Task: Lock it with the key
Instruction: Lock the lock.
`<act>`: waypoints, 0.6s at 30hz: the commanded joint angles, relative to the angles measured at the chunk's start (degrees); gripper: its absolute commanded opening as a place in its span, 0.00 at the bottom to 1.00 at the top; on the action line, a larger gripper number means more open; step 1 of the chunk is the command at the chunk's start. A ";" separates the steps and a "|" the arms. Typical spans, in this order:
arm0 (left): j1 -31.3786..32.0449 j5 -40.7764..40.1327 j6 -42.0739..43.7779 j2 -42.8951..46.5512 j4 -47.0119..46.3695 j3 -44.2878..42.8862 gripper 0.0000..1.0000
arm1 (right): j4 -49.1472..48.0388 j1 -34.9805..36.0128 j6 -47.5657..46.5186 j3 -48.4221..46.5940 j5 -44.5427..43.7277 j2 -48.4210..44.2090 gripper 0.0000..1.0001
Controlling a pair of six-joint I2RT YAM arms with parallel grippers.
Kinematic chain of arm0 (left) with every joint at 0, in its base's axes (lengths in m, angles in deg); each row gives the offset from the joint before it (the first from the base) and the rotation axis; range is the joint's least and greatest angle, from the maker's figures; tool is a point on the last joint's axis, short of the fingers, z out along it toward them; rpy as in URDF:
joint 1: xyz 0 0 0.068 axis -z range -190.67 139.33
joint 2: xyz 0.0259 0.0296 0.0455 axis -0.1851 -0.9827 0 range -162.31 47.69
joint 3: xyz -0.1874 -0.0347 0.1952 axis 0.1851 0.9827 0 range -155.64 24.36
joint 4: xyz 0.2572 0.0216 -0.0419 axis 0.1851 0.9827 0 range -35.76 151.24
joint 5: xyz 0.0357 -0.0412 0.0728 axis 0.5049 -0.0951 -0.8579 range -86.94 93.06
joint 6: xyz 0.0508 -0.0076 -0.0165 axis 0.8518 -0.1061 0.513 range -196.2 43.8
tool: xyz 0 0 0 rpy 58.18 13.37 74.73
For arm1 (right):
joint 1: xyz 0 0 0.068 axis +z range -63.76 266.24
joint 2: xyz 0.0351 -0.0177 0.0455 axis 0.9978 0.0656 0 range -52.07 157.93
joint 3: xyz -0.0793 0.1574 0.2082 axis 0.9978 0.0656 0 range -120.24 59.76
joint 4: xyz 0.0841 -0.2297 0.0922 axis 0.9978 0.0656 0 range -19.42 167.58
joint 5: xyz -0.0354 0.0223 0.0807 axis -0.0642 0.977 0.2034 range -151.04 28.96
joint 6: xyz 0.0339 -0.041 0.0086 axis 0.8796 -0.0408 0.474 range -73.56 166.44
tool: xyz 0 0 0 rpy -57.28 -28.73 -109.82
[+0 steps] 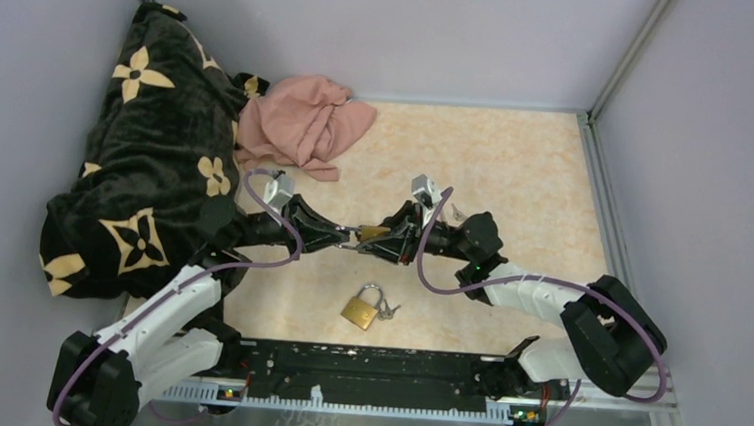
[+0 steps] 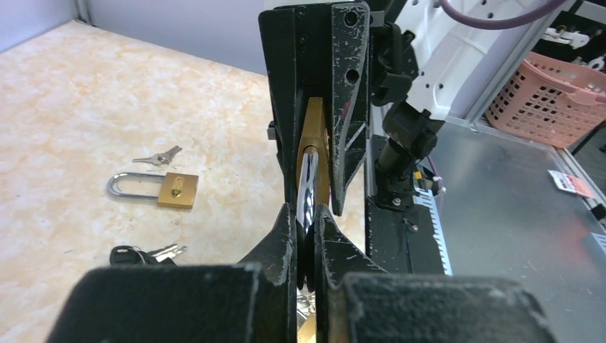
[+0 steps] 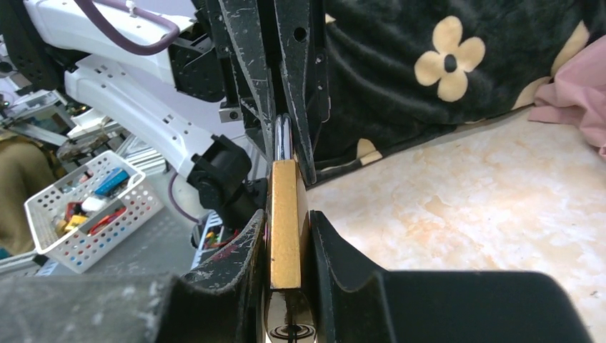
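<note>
The left pincer (image 2: 307, 214) pinched the shackle (image 2: 308, 179); the right pincer (image 3: 286, 221) pinched the lock body (image 3: 284, 193), apparently to press them together.

No writing, label or number can be read anywhere.

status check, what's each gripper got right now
left gripper shut on shackle, right gripper on padlock body. keyhole empty. second padlock, keys on table.
</note>
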 commanded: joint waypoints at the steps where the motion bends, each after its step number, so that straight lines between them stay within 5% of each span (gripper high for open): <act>1: 7.55 -1.28 2.14 -0.69 -7.34 -1.49 0.00 | 3.99 4.93 -2.19 -7.79 -12.66 -1.41 0.00; 18: 16.50 -4.21 4.71 -5.27 -0.69 -3.79 0.00 | 21.85 4.93 -9.62 -17.28 -29.40 -7.42 0.00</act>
